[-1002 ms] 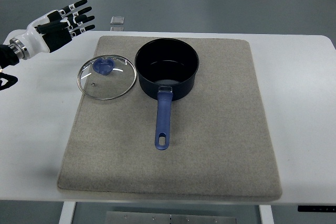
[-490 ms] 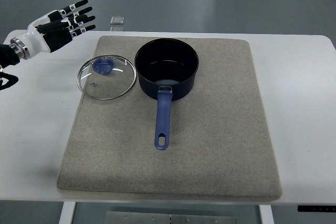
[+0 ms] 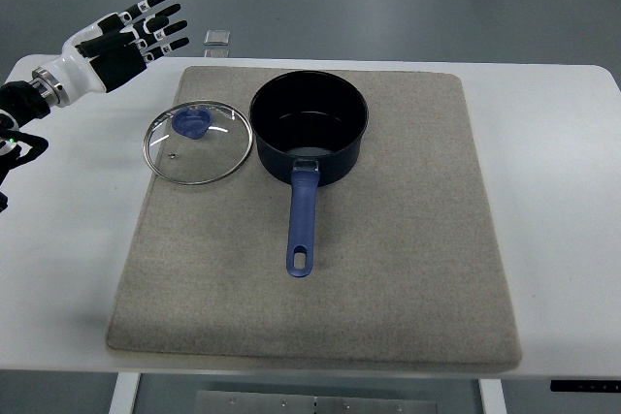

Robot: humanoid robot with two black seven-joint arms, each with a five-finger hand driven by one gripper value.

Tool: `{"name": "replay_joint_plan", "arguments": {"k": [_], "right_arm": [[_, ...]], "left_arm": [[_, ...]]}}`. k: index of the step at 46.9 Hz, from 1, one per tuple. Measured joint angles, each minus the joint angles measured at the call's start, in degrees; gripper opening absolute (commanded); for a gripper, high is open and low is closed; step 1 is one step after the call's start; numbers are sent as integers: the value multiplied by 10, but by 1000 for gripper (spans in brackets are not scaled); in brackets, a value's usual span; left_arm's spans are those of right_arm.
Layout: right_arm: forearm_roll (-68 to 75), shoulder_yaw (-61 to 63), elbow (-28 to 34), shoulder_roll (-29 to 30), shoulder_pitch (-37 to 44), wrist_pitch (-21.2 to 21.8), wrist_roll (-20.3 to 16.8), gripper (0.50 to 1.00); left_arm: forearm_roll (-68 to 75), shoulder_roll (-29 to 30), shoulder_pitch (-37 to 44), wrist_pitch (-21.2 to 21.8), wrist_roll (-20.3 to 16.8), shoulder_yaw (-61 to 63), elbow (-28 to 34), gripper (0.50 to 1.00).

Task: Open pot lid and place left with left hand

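Observation:
A dark blue pot [image 3: 309,126] with a long blue handle [image 3: 302,225] stands uncovered on a grey mat [image 3: 408,239]. Its glass lid [image 3: 198,143], with a blue knob [image 3: 190,123], lies flat on the mat just left of the pot. My left hand [image 3: 131,36] hovers over the table's far left corner, up and left of the lid. Its fingers are spread and hold nothing. The right arm is out of view.
The mat lies on a white table [image 3: 558,162]. A small grey object [image 3: 217,39] sits at the table's far edge, right of my left hand.
My left hand has moved a little to the right and up, away from the lid. The lid and pot have not moved.

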Motion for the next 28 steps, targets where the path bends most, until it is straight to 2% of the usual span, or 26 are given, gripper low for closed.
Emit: {"name": "replay_joint_plan", "arguments": {"k": [28], "right_arm": [[2,1,1,0,-2,1,-1,915]], "left_arm": [[-17,-16,18,0,0,1,7,992]]}}
